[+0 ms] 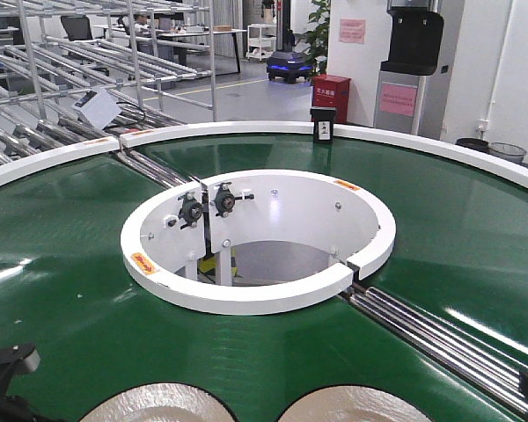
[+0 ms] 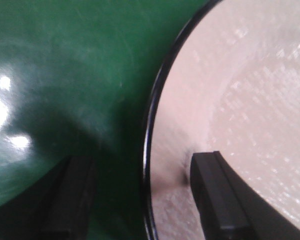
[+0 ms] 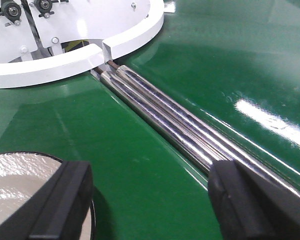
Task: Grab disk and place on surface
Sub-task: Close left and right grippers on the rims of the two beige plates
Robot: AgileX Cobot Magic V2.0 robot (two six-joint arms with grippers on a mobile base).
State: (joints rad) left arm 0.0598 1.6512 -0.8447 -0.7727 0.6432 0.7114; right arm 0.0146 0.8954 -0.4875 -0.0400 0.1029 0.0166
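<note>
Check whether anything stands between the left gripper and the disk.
Nothing visible does. The open left gripper straddles the dark rim of the disk: one finger is over the disk, the other over the green belt.

Factory hall with pale grey floor (image 1: 238, 92), glossy under overhead light. At left, racks of metal tubing (image 1: 88, 53); behind them, a white table (image 1: 202, 35) and a dark chair (image 1: 77, 26). Far back, a blue-lit cart (image 1: 289, 66) beside a leafy plant (image 1: 317, 31). At right, white wall (image 1: 356, 70) with pink notices (image 1: 352, 31), red box (image 1: 331, 95), dark dispenser (image 1: 414, 61). Up close, green conveyor belt (image 1: 70, 264) around a white ring (image 1: 246, 299), crossed by steel rollers (image 1: 431, 338).
</note>
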